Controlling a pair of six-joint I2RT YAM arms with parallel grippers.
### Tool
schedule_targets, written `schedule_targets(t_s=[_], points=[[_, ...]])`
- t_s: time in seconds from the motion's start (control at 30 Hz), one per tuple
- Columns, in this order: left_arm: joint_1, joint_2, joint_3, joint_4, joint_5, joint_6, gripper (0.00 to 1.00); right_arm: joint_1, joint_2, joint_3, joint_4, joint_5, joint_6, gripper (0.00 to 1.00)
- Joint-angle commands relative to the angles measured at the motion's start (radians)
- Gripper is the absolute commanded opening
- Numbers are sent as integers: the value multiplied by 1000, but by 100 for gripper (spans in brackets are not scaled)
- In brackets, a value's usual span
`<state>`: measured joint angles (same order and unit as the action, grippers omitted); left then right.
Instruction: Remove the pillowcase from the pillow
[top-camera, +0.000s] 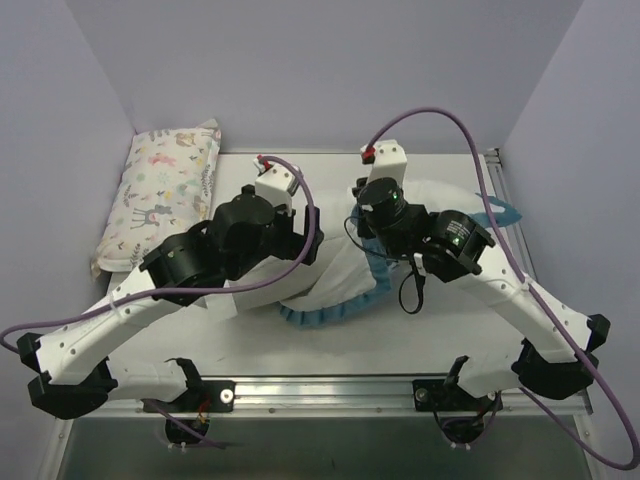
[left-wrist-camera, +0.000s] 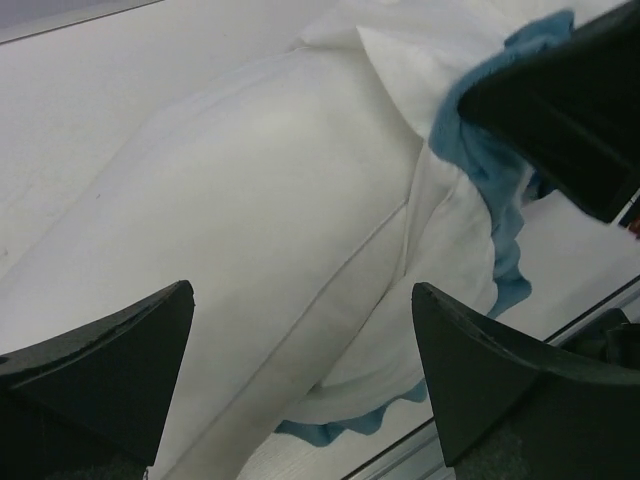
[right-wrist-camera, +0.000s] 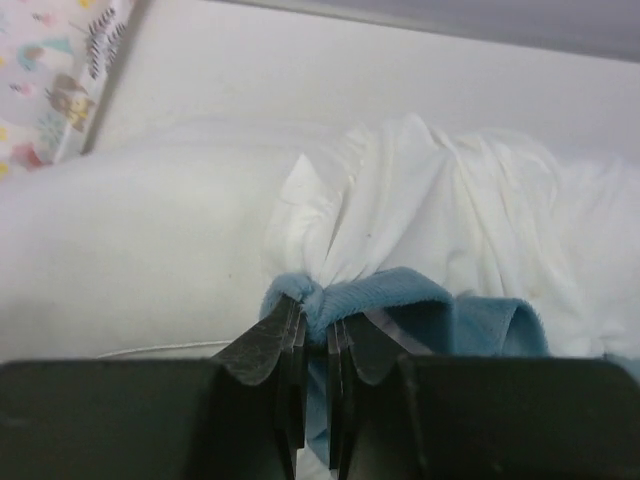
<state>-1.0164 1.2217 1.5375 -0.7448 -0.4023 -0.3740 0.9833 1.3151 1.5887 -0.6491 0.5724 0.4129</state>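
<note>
The white pillow (top-camera: 335, 272) lies at the table's middle, partly under both arms. The pillowcase, white inside out, is bunched on its right end (right-wrist-camera: 470, 220); its teal ruffled edge (top-camera: 330, 313) shows along the near side. My right gripper (right-wrist-camera: 315, 325) is shut on a fold of that teal edge (right-wrist-camera: 385, 295). My left gripper (left-wrist-camera: 300, 290) is open, its fingers (left-wrist-camera: 120, 350) spread high above the pillow (left-wrist-camera: 240, 200), holding nothing. The teal edge (left-wrist-camera: 480, 150) also runs to its right. The houndstooth outside is hidden.
A pastel animal-print pillow (top-camera: 165, 195) leans at the back left corner, also in the right wrist view (right-wrist-camera: 60, 70). Lilac walls close in the back and both sides. The table's metal front rail (top-camera: 320, 392) runs along the near edge.
</note>
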Motion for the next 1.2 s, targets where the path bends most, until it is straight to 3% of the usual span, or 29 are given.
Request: schedule_targets(t_s=[0.0, 0.17, 0.27, 0.37, 0.53, 0.6, 0.63, 0.7, 0.73, 0.83, 1.03, 1.17], points=[[-17, -54, 24, -57, -145, -19, 97, -46, 81, 270, 16, 3, -109, 0], [-13, -45, 26, -71, -225, -23, 97, -225, 283, 557, -105, -230, -68, 0], [37, -24, 26, -58, -242, -28, 97, -343, 355, 544, -110, -356, -30, 0], [186, 1, -11, -7, -97, -40, 97, -458, 435, 519, -103, -474, -14, 0], [364, 39, -148, 126, 106, -86, 97, -515, 521, 436, -40, -565, -31, 0], [430, 62, -198, 189, 201, -106, 97, -523, 562, 453, -32, -609, -36, 11], [444, 87, -212, 208, 223, -118, 97, -525, 570, 477, -32, -618, -42, 24], [467, 116, -235, 255, 281, -128, 97, -528, 572, 497, -30, -635, -49, 39], [481, 145, -240, 263, 290, -138, 97, -525, 555, 510, -27, -634, -51, 53], [505, 179, -283, 309, 319, -172, 97, -519, 504, 473, -26, -592, -57, 76], [581, 217, -399, 455, 456, -235, 97, -442, 242, 110, 168, -499, -43, 88], [585, 223, -422, 495, 474, -243, 97, -335, 165, -114, 310, -485, -26, 91]])
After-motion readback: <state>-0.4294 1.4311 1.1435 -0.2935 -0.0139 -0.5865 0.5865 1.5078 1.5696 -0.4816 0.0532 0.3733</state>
